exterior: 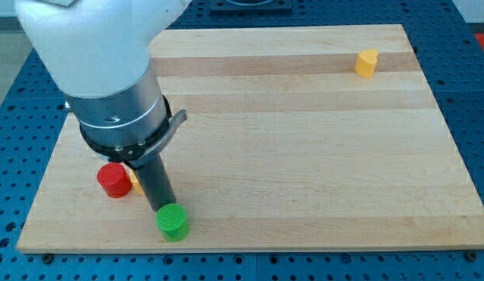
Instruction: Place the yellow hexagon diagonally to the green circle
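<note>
The yellow hexagon (367, 62) sat mostly hidden behind the rod, close to the green circle (172, 222) at lower left. My tip was hidden just behind that green circle; there was no pincer, only the rod. A red cylinder (112, 179) stood left, and a yellow heart near the upper right of the worktop.

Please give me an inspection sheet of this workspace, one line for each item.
Surface: wooden board, flat, unmarked.
Job's things: green circle near the board's bottom edge; yellow hexagon close to it, mostly hidden behind the rod.
Clutter: red cylinder at the view's left; a yellow heart far away at the view's top right.
Grippers: none; my tip is just above-left of the green circle, contact unclear.
Cables: nothing seen.
Surroundings: blue perforated table.
</note>
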Motion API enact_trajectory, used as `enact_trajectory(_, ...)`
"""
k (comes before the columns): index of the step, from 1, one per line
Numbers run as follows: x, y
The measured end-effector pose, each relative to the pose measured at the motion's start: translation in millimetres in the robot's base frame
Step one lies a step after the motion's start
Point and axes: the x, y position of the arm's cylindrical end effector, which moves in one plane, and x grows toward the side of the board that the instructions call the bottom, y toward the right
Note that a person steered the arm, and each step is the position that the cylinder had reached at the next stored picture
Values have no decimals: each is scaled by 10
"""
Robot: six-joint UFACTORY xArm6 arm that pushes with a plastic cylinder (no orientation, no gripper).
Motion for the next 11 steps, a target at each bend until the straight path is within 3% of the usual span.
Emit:
enact_trajectory(3, 465, -1145)
enact_trajectory(4, 133, -1283)
enact_trajectory(7, -79, -1264)
enact_trajectory(11, -317, -448)
